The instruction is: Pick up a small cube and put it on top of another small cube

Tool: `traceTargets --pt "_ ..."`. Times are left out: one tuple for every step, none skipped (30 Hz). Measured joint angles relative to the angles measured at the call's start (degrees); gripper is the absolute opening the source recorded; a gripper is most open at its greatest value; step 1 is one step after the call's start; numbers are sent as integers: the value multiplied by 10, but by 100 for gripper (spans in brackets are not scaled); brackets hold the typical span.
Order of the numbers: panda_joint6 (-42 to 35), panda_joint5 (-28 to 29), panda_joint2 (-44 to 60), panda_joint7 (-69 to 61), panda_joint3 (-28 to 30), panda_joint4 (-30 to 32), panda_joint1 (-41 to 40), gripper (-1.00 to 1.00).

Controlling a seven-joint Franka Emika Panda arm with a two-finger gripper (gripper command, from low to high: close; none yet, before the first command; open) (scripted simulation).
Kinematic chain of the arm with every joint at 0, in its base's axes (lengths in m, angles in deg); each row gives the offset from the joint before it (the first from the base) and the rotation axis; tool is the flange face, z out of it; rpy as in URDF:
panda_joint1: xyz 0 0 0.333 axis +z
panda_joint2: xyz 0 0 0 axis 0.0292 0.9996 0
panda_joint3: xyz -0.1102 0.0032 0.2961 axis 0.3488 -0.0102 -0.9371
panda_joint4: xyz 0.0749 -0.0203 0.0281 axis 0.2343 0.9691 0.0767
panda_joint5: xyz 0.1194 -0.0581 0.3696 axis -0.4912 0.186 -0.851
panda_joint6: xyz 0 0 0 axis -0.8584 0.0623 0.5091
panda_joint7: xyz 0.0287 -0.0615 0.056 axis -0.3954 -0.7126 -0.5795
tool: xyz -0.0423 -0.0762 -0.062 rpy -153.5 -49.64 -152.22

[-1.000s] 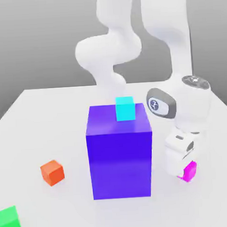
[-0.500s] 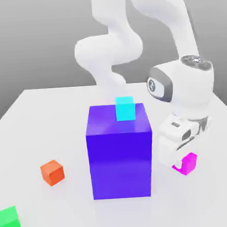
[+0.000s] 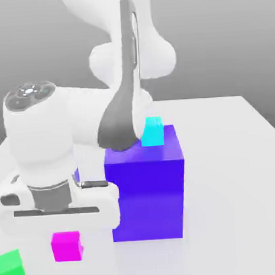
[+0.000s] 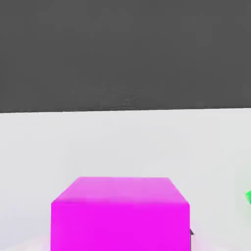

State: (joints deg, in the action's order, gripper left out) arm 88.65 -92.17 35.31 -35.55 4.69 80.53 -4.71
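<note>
The small cube (image 3: 67,246), bright magenta, hangs directly under my gripper (image 3: 65,232) at the exterior view's lower left, low over the white table (image 3: 236,214). My gripper is shut on it, and the wide white hand above hides the fingers. In the hand view the small cube (image 4: 120,213) sits close in front of the camera, with white table beyond it.
A big blue-violet block (image 3: 146,191) stands mid-table just right of my hand, with a small cyan cube (image 3: 152,132) on its top. A small green cube (image 3: 10,269) lies at the front left corner and its edge (image 4: 248,196) shows beside the magenta cube.
The arm has swung from the right side of the blue-violet block across its front to the left side, carrying the magenta cube with it. The hand now covers the spot where the orange cube lay.
</note>
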Motion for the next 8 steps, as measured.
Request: traceTargets --pt "4 -11 11 -8 9 -9 -18 -100" --pt "16 -25 32 -19 11 -18 -37 -100" --pt "31 -39 52 -28 8 -24 -50 -100" --pt "48 -52 73 -38 1 -27 -60 -100" --pt "61 -62 89 -44 -4 -29 -67 100" --pt "61 -62 89 -44 -4 -29 -67 100" --pt "61 -62 89 -44 -4 -29 -67 100" --pt "61 -62 89 -44 -4 -29 -67 100"
